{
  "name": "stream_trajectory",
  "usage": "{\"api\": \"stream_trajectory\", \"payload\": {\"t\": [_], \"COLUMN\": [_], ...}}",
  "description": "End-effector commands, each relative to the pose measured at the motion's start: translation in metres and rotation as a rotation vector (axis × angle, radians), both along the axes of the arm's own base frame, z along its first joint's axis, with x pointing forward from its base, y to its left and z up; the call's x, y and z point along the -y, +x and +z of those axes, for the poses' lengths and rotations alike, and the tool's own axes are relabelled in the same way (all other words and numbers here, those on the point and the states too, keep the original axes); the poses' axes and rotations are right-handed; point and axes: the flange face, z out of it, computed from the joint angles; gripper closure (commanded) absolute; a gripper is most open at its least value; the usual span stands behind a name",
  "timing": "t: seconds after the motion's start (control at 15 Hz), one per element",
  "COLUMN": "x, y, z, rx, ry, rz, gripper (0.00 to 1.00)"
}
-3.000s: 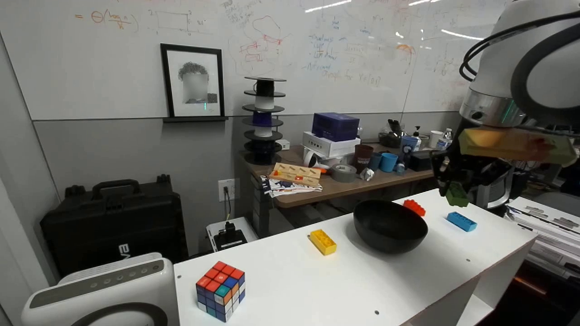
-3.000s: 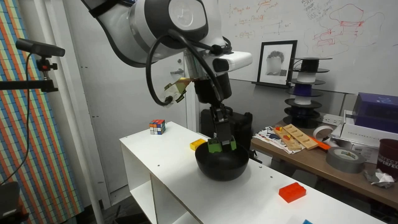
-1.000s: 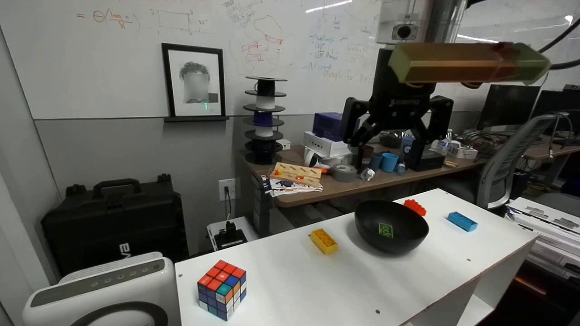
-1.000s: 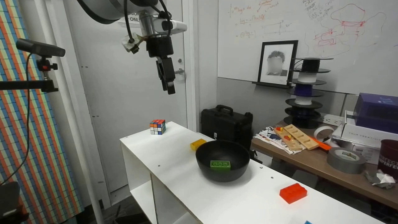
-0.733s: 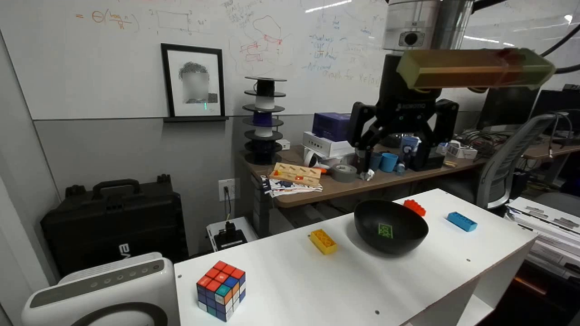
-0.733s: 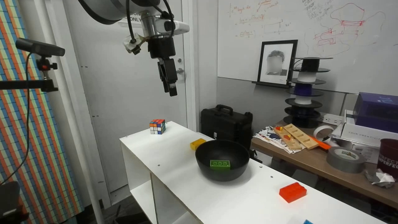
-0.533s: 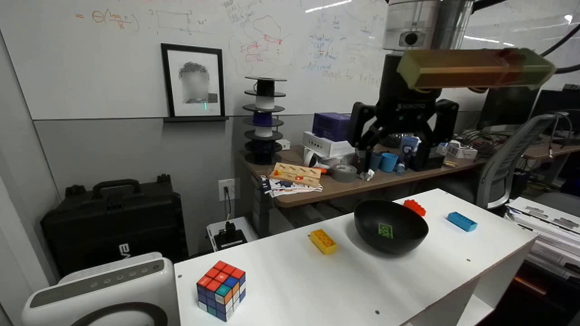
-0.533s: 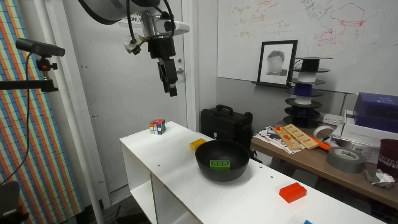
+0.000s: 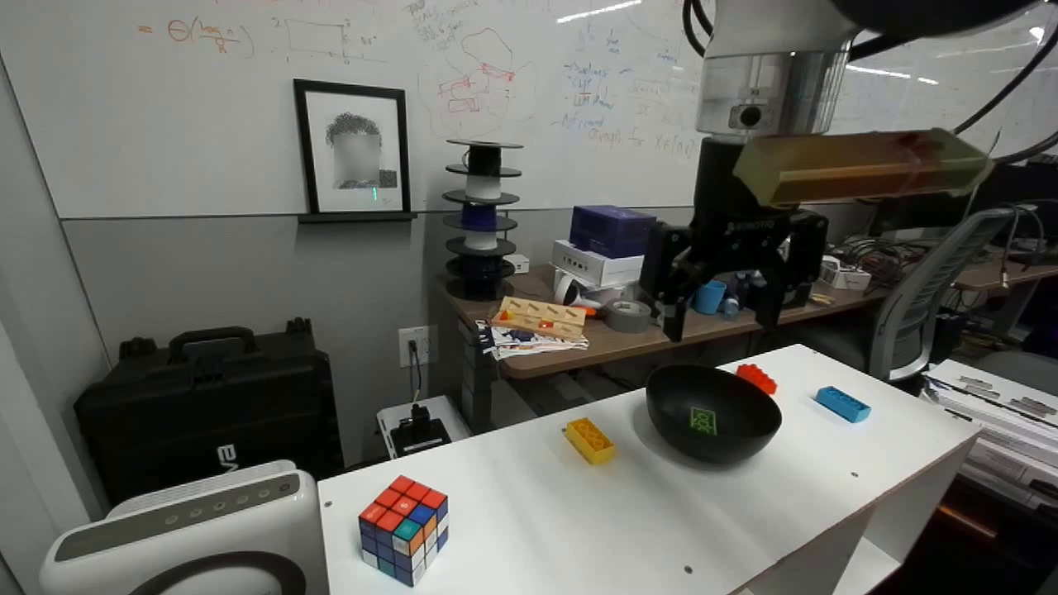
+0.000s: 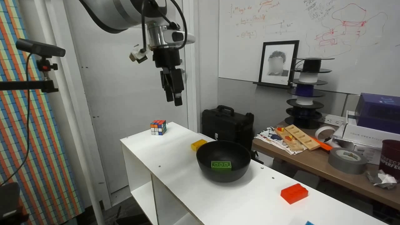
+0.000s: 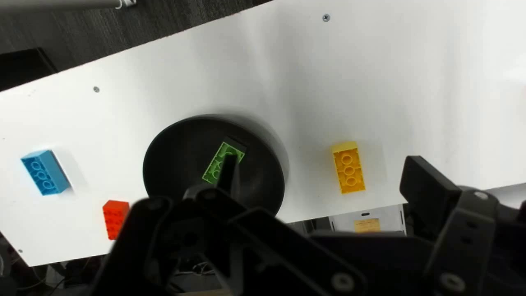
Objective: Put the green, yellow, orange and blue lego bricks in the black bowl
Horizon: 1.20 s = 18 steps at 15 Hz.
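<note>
The green brick (image 10: pixel 221 165) lies inside the black bowl (image 11: pixel 176 152), studless side up in the wrist view. Beside the bowl, the yellow brick (image 11: pixel 348 170) rests on the white top. Past the bowl's opposite side are the orange brick (image 10: pixel 294 193), orange-red in colour, and the light blue brick (image 9: pixel 842 404). High above the surface hangs my gripper (image 11: pixel 322 164), pointing down, jaws wide apart and holding nothing. From the wrist, the yellow brick appears between the fingers, far below them; one finger (image 11: pixel 228 172) partly covers the green brick.
A multicoloured puzzle cube (image 9: pixel 403 529) stands at one end of the white top (image 9: pixel 529 529), near a white appliance (image 9: pixel 182 529). Behind is a brown desk (image 10: pixel 318 164) with tape, boxes and cups. A black hard case (image 10: pixel 228 123) sits on the floor.
Three seconds ago the gripper held the green brick beside the bowl; now the brick lies in the bowl and the gripper is higher, toward the yellow brick. It has lowered slightly over the last half second.
</note>
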Motion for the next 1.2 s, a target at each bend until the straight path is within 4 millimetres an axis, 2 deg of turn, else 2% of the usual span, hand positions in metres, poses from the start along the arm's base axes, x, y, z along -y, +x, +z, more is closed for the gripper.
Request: {"api": "stream_trajectory", "payload": {"t": [0.0,0.13,0.27,0.53,0.87,1.13], "x": [0.018,0.026,0.026,0.007,-0.012,-0.011], "y": [0.033,0.051,0.070,0.099,0.120,0.126], "z": [-0.030,-0.050,-0.068,-0.094,-0.120,-0.142], "rx": [-0.016,0.008,0.049,0.134,0.150,0.142], "ry": [0.020,0.030,0.064,0.098,0.149,0.173], "rz": [0.150,0.231,0.284,0.374,0.414,0.355], "gripper": [0.00,0.00,0.00,0.00,0.00,0.00]}}
